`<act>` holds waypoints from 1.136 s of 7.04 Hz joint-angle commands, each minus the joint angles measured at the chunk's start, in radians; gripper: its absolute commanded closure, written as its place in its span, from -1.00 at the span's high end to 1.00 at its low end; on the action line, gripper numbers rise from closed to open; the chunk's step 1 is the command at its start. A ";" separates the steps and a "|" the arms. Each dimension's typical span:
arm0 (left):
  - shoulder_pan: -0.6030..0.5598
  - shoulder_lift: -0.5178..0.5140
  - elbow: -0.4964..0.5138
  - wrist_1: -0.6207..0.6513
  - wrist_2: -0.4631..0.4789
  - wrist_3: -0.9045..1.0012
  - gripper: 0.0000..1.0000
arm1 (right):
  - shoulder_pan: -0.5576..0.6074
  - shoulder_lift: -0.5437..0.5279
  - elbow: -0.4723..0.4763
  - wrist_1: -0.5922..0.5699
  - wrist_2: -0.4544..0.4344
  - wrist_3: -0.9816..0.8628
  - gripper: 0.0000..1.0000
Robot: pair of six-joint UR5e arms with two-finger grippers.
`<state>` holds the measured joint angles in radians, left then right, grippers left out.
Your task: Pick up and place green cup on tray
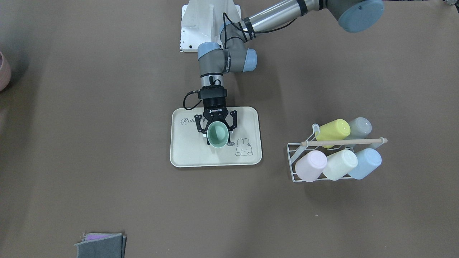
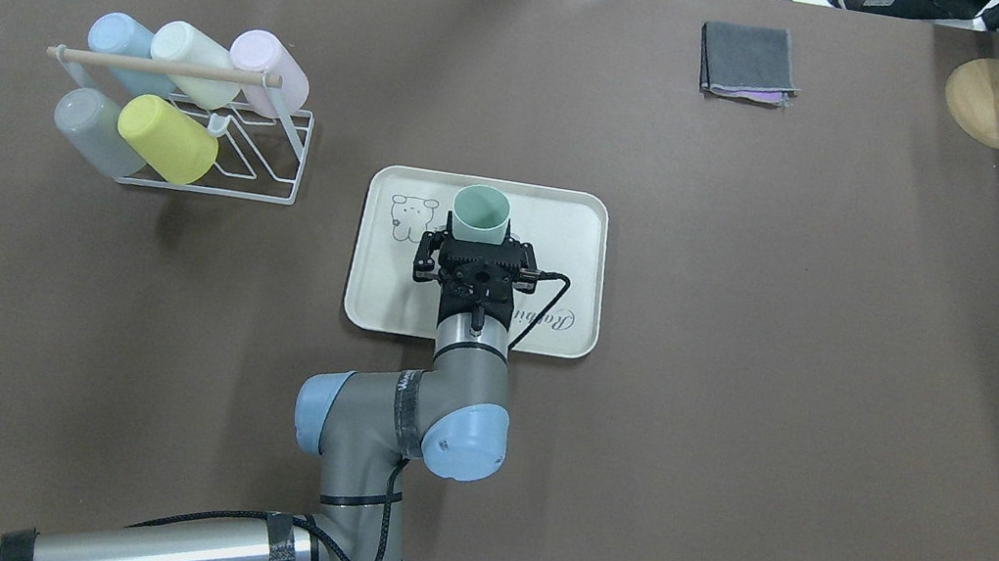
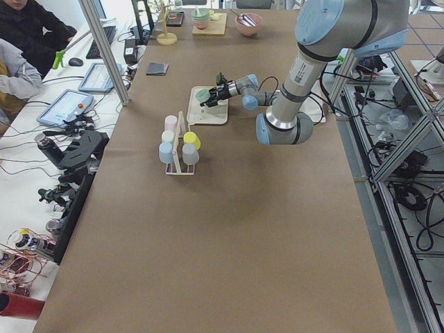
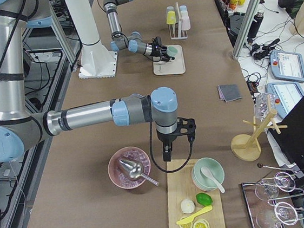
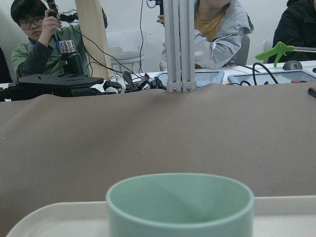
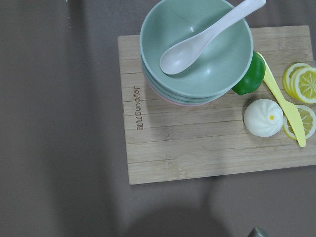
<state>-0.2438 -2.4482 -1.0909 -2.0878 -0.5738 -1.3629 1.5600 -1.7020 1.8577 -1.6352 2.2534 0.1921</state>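
**A:** Where is the green cup [image 1: 217, 132] just now?

**B:** Over the tray [image 1: 190, 154], upright with its mouth up. It is toward the tray's far edge, just beside the little rabbit drawing [image 1: 244, 147]. I cannot tell whether its base touches the tray.

**A:** And the left end effector [image 1: 218, 139]?

**B:** It comes in from the near side. Its fingers [image 1: 208, 140] are spread about as wide as the cup and set against the cup's two sides, so it has the cup in its hold. Its wrist camera looks right over the cup's rim, with the tray's edge below.

**A:** The right end effector [image 4: 167, 152]?

**B:** It hangs well off to the right, above the near edge of a wooden board [image 6: 197, 148]. It is fully open. Its fingers show in no close view.

**A:** What is on that board?

**B:** A stack of bowls [image 6: 207, 74] with a pale spoon [image 6: 197, 47] in the top one. Beside them lie a white bun [image 6: 263, 117], lemon slices [image 6: 303, 81] and a yellow knife [image 6: 284, 101].

**A:** Anything else on the counter [image 1: 107, 143]?

**B:** A white wire rack [image 1: 291, 152] stands left of the tray, well apart from it. It holds a yellow cup [image 1: 333, 130], a grey cup [image 1: 360, 127], a pink cup [image 1: 310, 165], a cream cup [image 1: 340, 164] and a blue cup [image 1: 365, 163], all hanging upside down. A folded grey cloth [image 1: 100, 245] lies on the far side, to the right
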 commanded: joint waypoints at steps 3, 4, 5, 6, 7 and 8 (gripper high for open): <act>0.008 0.001 -0.007 -0.002 0.000 -0.010 0.53 | 0.000 -0.004 -0.002 0.000 0.002 -0.005 1.00; 0.011 0.003 -0.007 -0.002 0.000 -0.011 0.58 | 0.000 -0.004 -0.002 0.000 0.002 -0.005 1.00; 0.014 0.003 -0.007 -0.005 0.000 -0.011 0.66 | 0.000 -0.004 -0.002 0.000 0.002 -0.003 1.00; 0.015 0.005 -0.012 -0.011 0.002 -0.011 0.82 | 0.000 -0.004 -0.003 0.000 0.000 0.000 1.00; 0.018 0.009 -0.015 -0.037 0.005 -0.010 0.95 | 0.000 -0.004 -0.002 0.000 -0.001 0.001 1.00; 0.030 0.011 -0.018 -0.037 0.008 -0.010 0.95 | 0.000 -0.005 -0.003 0.000 0.000 -0.002 1.00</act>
<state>-0.2238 -2.4403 -1.1052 -2.1153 -0.5695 -1.3734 1.5601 -1.7060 1.8554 -1.6352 2.2530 0.1916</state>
